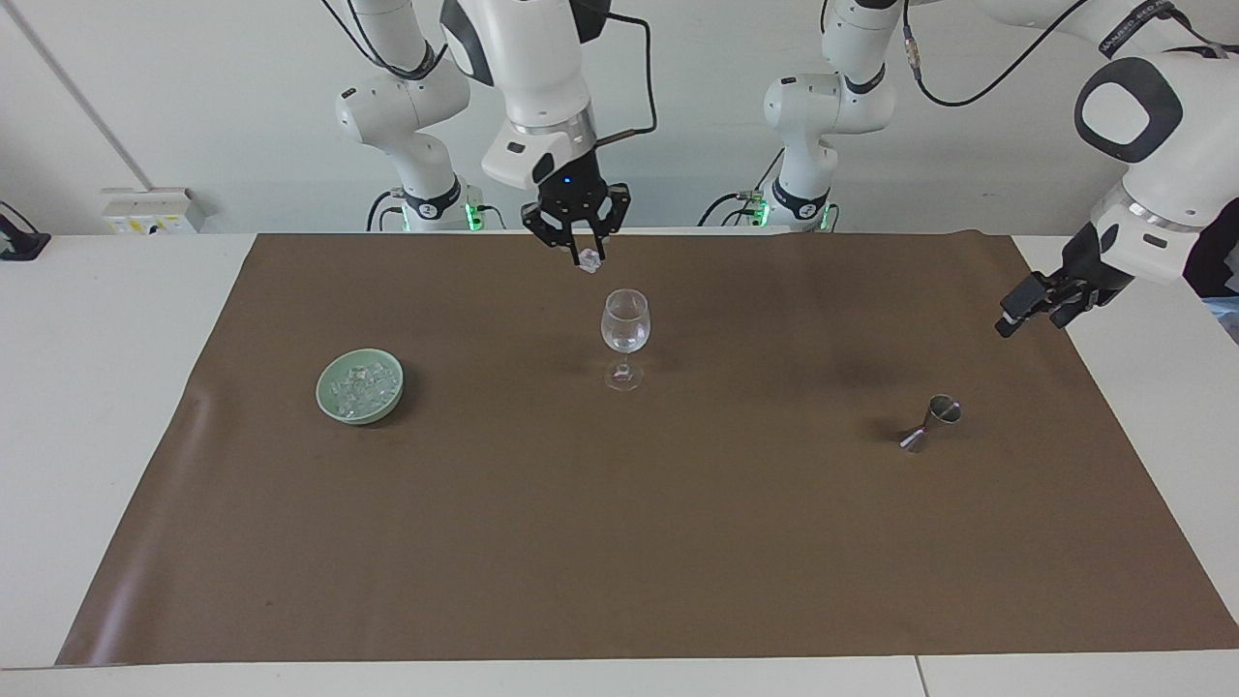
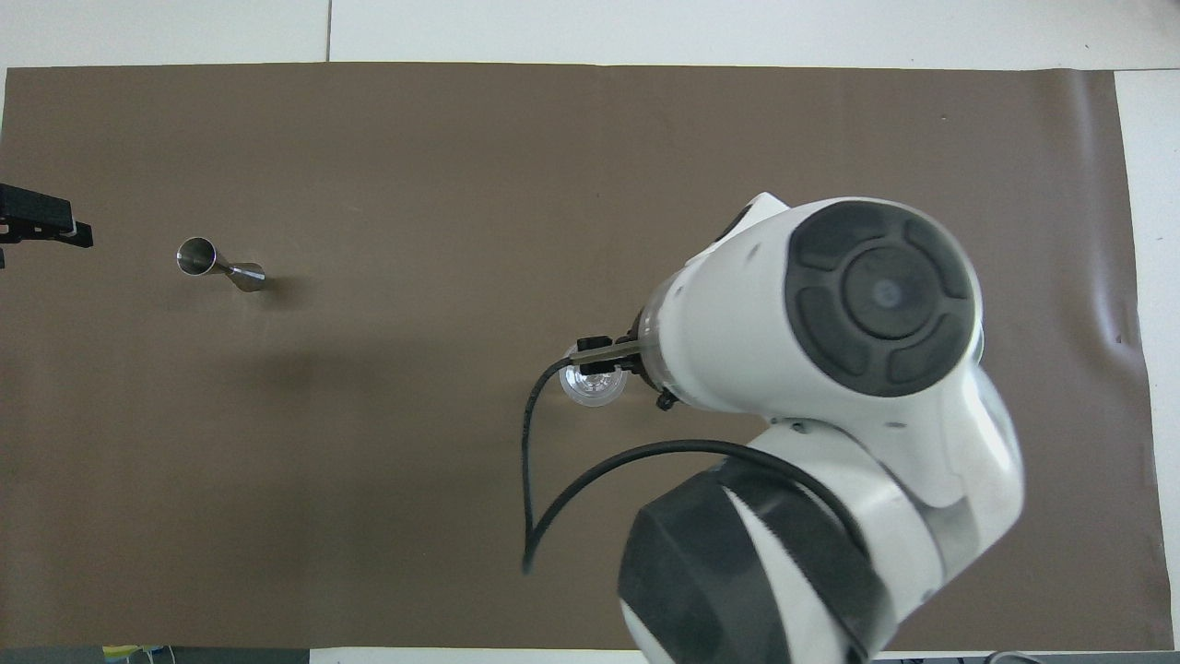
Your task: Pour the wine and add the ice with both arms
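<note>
Ice cube (image 1: 587, 258) pinched in right hand (image 1: 579, 248), above wine glass (image 1: 625, 325)

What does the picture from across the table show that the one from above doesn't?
Only the facing view shows the green bowl of ice and the ice cube pinched in the right gripper above the wine glass. Only the overhead view shows the glass's round rim from above. Both show the glass, the metal jigger and the waiting left gripper.

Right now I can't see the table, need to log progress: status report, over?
Right gripper shut on ice cube, above wine glass. Left gripper waits over mat's edge. Nothing in the way.
</note>
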